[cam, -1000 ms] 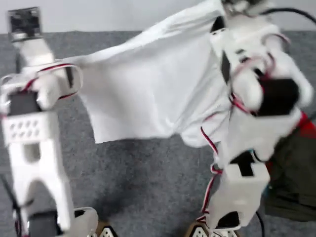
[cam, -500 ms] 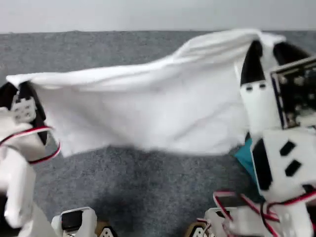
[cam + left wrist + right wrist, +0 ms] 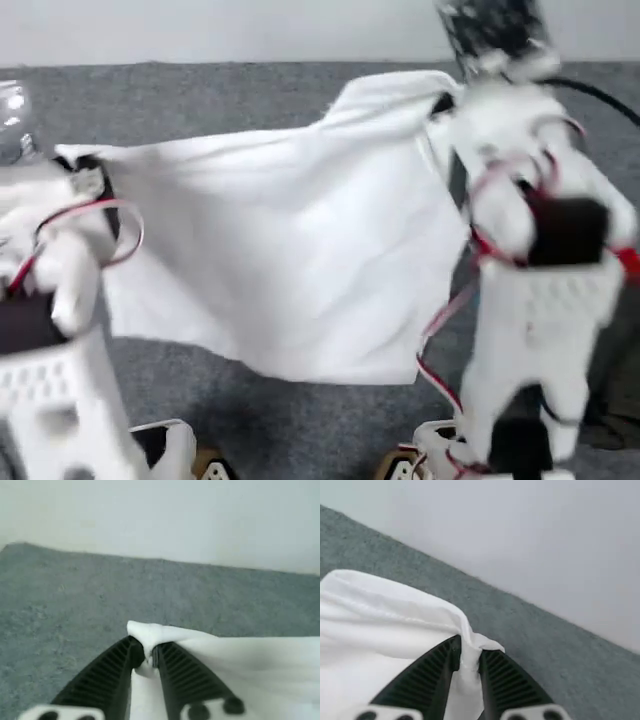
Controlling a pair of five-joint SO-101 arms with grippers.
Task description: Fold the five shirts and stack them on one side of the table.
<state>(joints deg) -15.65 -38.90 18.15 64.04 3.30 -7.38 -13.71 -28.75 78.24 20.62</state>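
So the white shirt (image 3: 290, 250) is up off the grey table (image 3: 250, 90), stretched out wide between the two arms like a sheet on a line. Its top edge runs from the left side across to the far right, and the rest hangs down loose with a few soft folds. Can't tell if the bottom hem is brushing the table or not. The left gripper (image 3: 145, 652) has its black ribbed jaws pressed together on one top corner, with a little nub of white cloth poking out past the tips. The right gripper (image 3: 469, 655) is the same deal, jaws pinching a bunched bit of the other top corner. Red and white cables (image 3: 450, 310) dangle along the right arm, and a pale wall (image 3: 250, 30) sits behind the table.
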